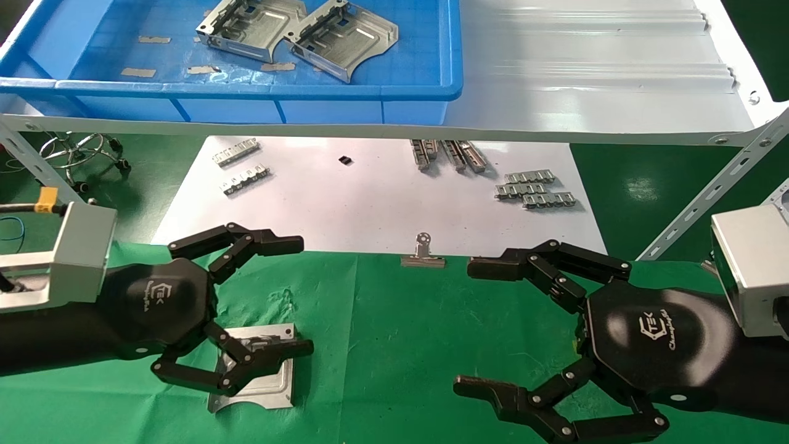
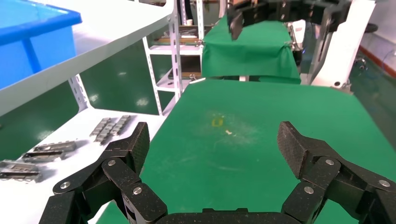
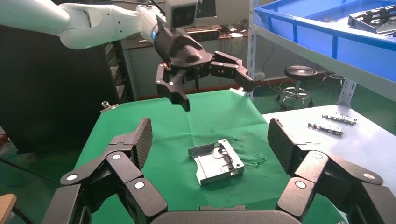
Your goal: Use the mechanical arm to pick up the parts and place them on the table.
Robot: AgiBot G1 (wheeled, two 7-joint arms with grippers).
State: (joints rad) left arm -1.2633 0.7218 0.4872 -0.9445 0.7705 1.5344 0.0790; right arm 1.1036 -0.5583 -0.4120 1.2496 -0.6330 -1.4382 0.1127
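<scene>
One silver-grey part [image 1: 271,387] lies flat on the green table [image 1: 382,345], partly behind my left gripper's lower finger; the right wrist view shows it free on the cloth [image 3: 215,161]. My left gripper [image 1: 306,296] is open and empty, raised above the cloth over the part. It also shows in the left wrist view [image 2: 215,140] and the right wrist view [image 3: 215,92]. Two more parts [image 1: 253,28] [image 1: 345,40] lie in the blue tray [image 1: 246,89]. My right gripper [image 1: 462,327] is open and empty over the table's right side.
The tray stands on a pale grey shelf [image 1: 585,92] above and behind the table. A silver binder clip [image 1: 423,253] sits on the table's far edge. Small chain-like strips [image 1: 535,188] lie on a white lower surface [image 1: 370,197].
</scene>
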